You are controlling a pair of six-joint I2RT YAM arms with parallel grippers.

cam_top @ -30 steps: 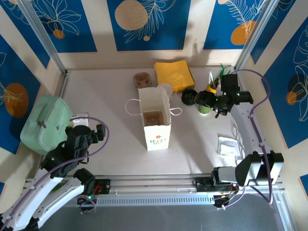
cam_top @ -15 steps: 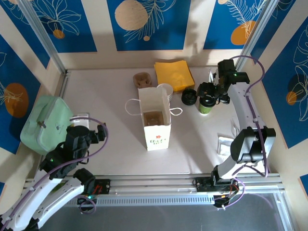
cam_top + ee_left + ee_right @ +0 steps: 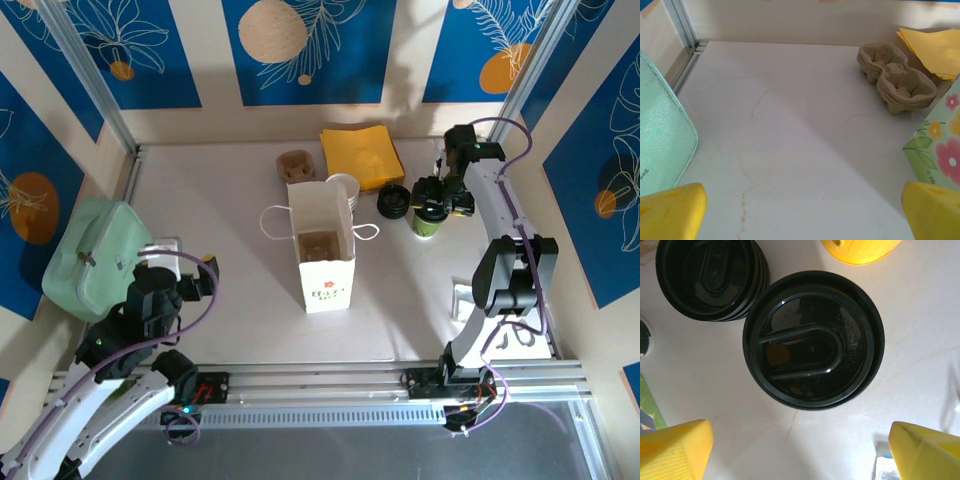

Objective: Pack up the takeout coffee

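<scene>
Approach-to-grasp in hand: right end effector point(image 3: 800, 452), jaws apart, hovers over the lidded takeout coffee point(image 3: 813, 340) standing on the surface point(image 3: 715, 390) beside the lid stack point(image 3: 712, 277); next move calls for lowering, closing on it, then transfer to the paper bag point(image 3: 325, 260).

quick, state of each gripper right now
left gripper: open, holding nothing
right gripper: open, poised over the lidded takeout coffee, not gripping it
</scene>
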